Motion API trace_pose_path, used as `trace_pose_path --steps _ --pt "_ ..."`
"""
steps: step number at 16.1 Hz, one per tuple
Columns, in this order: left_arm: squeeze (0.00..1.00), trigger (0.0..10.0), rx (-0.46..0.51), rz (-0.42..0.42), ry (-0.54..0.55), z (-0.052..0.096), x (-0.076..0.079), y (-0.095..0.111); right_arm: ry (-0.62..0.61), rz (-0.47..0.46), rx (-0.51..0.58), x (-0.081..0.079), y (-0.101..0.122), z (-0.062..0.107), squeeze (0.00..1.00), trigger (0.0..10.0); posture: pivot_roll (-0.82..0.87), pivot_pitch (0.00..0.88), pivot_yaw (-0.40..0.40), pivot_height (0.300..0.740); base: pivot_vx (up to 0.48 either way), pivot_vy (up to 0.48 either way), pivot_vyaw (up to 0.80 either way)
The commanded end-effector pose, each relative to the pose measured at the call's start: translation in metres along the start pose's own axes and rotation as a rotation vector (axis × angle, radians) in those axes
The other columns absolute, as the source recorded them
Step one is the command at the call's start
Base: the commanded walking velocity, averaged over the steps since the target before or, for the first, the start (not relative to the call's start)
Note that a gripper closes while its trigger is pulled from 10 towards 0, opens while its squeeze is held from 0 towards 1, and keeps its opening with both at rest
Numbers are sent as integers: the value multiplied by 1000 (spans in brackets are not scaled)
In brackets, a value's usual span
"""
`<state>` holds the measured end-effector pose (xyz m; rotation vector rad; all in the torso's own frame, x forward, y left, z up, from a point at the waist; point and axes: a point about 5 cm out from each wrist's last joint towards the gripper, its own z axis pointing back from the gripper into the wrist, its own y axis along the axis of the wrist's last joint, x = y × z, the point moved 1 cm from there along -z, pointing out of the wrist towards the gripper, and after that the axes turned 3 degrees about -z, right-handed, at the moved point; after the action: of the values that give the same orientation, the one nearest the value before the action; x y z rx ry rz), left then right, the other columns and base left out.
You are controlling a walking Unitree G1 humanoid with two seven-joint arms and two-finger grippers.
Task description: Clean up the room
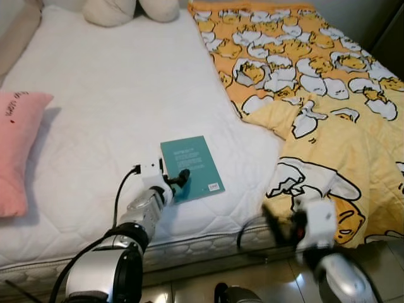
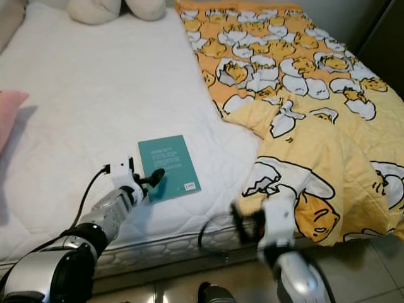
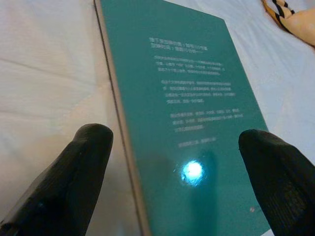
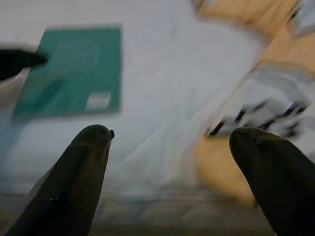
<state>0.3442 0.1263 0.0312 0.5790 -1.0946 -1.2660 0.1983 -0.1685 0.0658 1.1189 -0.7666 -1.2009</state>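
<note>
A teal book (image 1: pixel 191 165) lies flat on the white mattress (image 1: pixel 107 107) near the bed's front edge. My left gripper (image 1: pixel 174 175) is open at the book's near left corner. In the left wrist view one finger (image 3: pixel 74 172) is over the sheet beside the spine and the other finger (image 3: pixel 280 177) is over the cover of the book (image 3: pixel 182 98). My right gripper (image 1: pixel 281 227) is blurred and open, low by the bed's front edge, beside the hanging blanket. In the right wrist view the book (image 4: pixel 74 69) lies ahead of it.
A yellow egg-pattern blanket (image 1: pixel 303 76) covers the bed's right side and hangs over the front edge. A pink pillow (image 1: pixel 16 145) lies at the left, cream pillows (image 1: pixel 113 11) at the head. Shiny tiled floor (image 1: pixel 265 281) runs below the mattress edge (image 1: pixel 208 243).
</note>
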Motion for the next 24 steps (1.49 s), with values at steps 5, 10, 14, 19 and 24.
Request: trace_pose_path --steps 5,10,14,19,24 --pt "0 10000 -8 18 16 -2 4 0 100 -31 -101 3 -15 10 0 10000 -342 147 -42 740 0 0 0" --pt "0 10000 -69 102 -17 -1 12 -14 123 -45 -129 0 -18 11 0 10000 -341 149 -46 740 0 0 0" --pt "0 10000 -177 319 -45 2 35 -47 130 -39 -147 1 -19 14 0 10000 -366 147 -59 740 0 0 0" --pt "0 10000 -235 91 -67 5 41 -59 115 -33 -150 4 -19 15 0 10000 -373 139 -55 740 0 0 0" --pt "0 10000 -179 34 -53 5 26 -49 113 -45 -148 0 -23 9 0 10000 -329 127 -42 740 0 0 0"
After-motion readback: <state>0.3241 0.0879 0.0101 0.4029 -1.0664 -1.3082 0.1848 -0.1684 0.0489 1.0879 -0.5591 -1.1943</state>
